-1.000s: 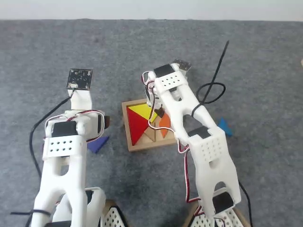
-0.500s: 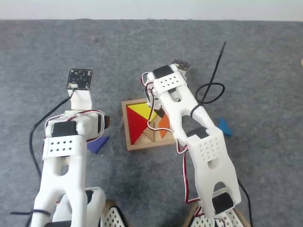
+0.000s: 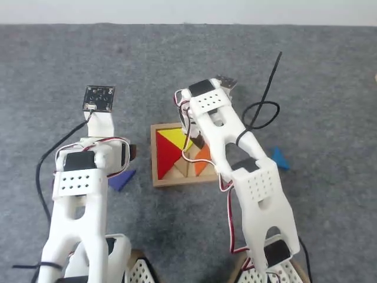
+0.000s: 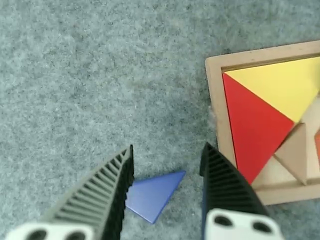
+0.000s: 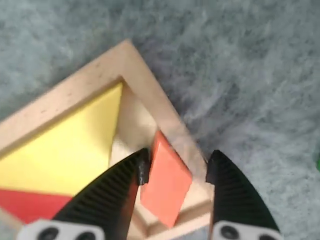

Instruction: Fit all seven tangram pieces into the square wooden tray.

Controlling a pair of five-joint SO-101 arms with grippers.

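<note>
Logged square wooden tray (image 3: 156, 177) at centre of high view, yellow triangle (image 3: 175, 138) and red triangle (image 3: 166, 156) seated inside. Found orange piece (image 5: 165, 182) by tray's right rim, long axis roughly along it; largely hidden beneath right arm from above, flat or tilted not determined. Saw right gripper (image 5: 179, 162) parted, straddling it. Noted left gripper (image 4: 168, 149) parted above blue triangle (image 4: 152, 195), left of tray, tip toward tray.

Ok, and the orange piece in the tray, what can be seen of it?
The orange piece is flat and matte, painted-looking, with straight edges; its full outline is hidden. It sits in a corner of the wooden tray, beside the yellow triangle, seemingly tilted against the tray wall. The right gripper straddles it, open, one finger touching its edge.
</note>
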